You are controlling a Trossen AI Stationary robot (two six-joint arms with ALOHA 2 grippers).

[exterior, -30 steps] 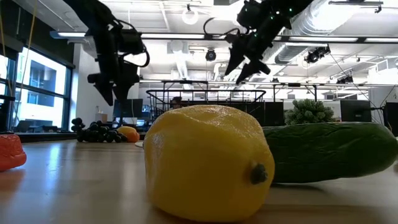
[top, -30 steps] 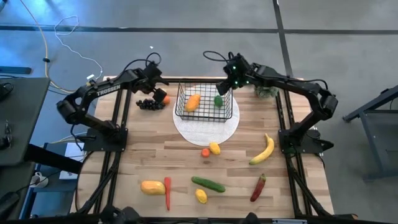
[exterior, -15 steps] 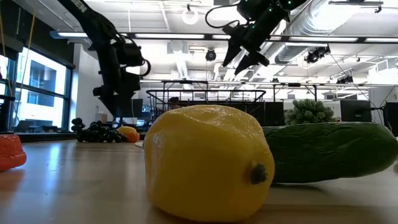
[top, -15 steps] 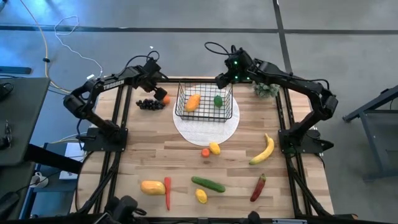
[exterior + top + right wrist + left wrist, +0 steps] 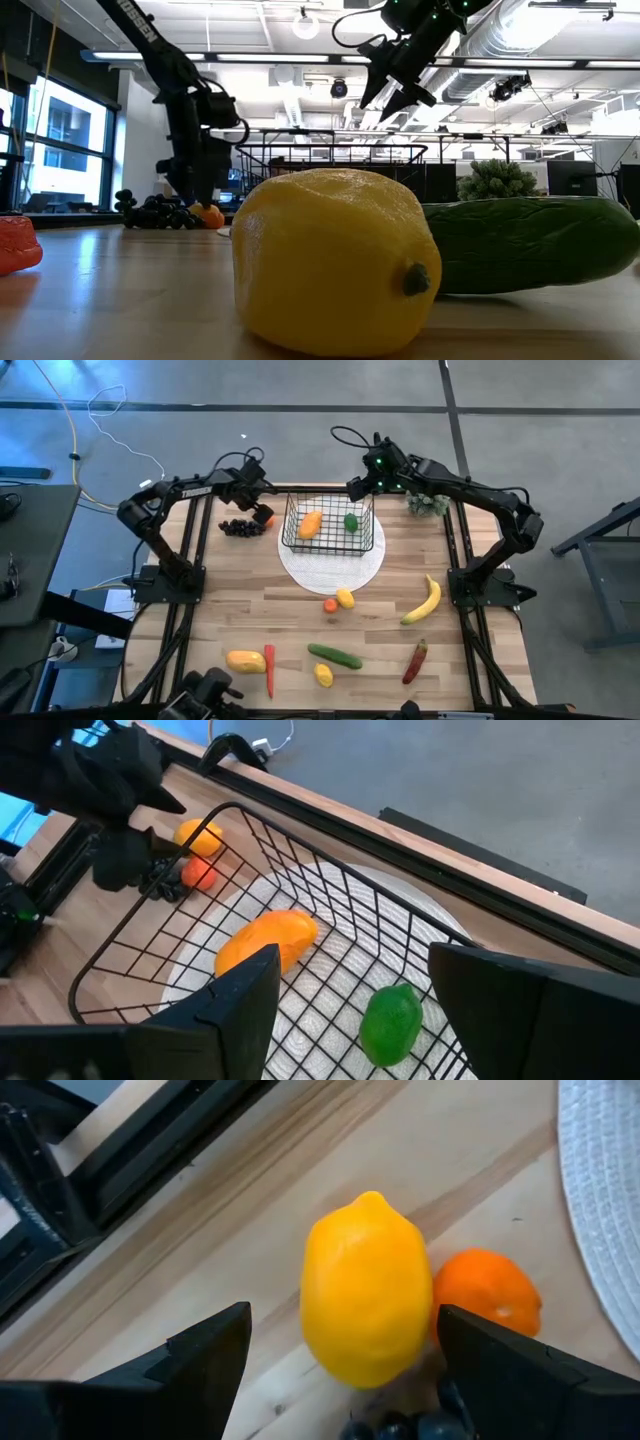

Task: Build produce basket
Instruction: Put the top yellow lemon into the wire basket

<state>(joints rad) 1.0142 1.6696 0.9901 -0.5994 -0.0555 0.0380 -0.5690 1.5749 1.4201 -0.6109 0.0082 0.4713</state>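
The wooden table (image 5: 250,610) has toy food spread all over it. At the far end stands the black wire basket (image 5: 330,528) on a round white mat (image 5: 335,568). Inside the basket lie an orange mango (image 5: 265,942) and a green lime (image 5: 390,1018), so the job is only partly done. A banana (image 5: 423,602), a cucumber (image 5: 335,656), a carrot, a red chilli (image 5: 415,661) and some lemons wait on the near half of the table.

The right gripper (image 5: 358,488) hangs high above the far edge of the basket, its fingers apart and holding nothing.

The left gripper (image 5: 262,510) is low, just beside the basket's left side, over the dark grapes (image 5: 240,528). Its fingers are spread wide with a yellow lemon (image 5: 367,1288) sitting between them, not yet squeezed. A small orange fruit (image 5: 487,1290) touches the lemon.

I think picking up this lemon is the step now. Next the fingers need to drop a bit, close on the lemon alone, then carry it over the basket wall.
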